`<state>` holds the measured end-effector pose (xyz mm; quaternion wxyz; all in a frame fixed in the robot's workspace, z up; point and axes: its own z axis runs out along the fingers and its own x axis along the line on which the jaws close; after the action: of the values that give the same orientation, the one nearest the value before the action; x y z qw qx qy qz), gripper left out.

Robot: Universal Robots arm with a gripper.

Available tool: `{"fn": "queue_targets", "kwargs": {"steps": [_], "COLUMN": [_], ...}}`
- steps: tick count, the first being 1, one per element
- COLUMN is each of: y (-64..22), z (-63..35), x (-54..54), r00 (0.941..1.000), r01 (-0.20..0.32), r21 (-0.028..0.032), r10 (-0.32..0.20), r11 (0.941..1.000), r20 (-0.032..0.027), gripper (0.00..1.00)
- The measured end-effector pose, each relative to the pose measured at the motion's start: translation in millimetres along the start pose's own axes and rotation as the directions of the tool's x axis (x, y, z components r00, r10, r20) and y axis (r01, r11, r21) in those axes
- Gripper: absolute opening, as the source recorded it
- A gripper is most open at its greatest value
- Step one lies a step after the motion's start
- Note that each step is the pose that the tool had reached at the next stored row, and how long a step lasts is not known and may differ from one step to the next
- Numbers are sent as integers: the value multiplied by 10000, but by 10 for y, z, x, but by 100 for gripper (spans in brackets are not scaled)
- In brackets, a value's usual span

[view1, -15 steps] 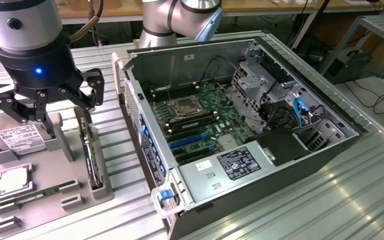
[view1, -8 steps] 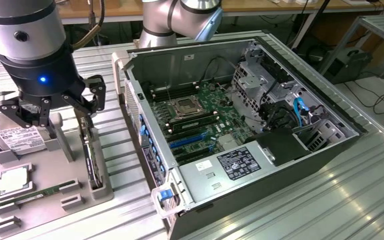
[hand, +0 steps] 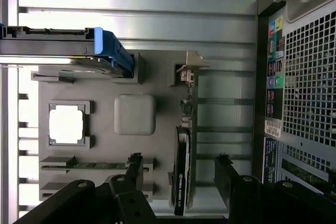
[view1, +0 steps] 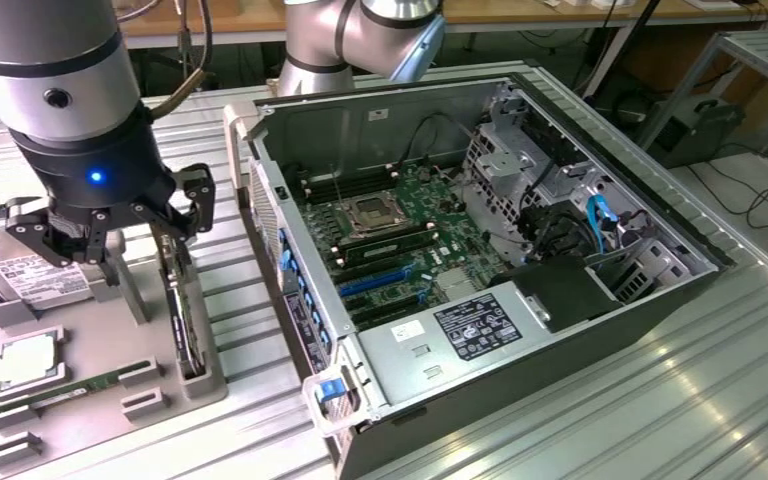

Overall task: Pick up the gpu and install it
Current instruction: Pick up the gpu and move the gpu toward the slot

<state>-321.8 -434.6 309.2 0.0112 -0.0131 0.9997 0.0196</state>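
Jaws wide open, holding nothing, over edge-on gpu (hand: 184, 150), faces hard to see

Light from above makes strong glare on the metal table (view1: 678, 400), almost white in the wrist view. The computer case (view1: 344, 130) is darker inside.

One gpu (hand: 184, 145), one hard drive (view1: 31, 275), one memory stick (hand: 94, 165) and one processor chip (hand: 66, 124) sit in one grey tray (hand: 157, 150), beside one open computer case (view1: 491, 250).
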Motion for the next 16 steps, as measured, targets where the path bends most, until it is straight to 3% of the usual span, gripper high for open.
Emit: {"fn": "queue_targets", "kwargs": {"steps": [6,12,16], "y": [-7,-108,-117], "z": [115,276,351], "x": [0,6,-1], "r00": [10000,10000,10000], "r01": [0,1,1], "r21": [0,-1,1], "r10": [0,-1,-1], "r11": [10000,10000,10000], "r20": [-7,-6,-8], "gripper": [66,66,66]}}
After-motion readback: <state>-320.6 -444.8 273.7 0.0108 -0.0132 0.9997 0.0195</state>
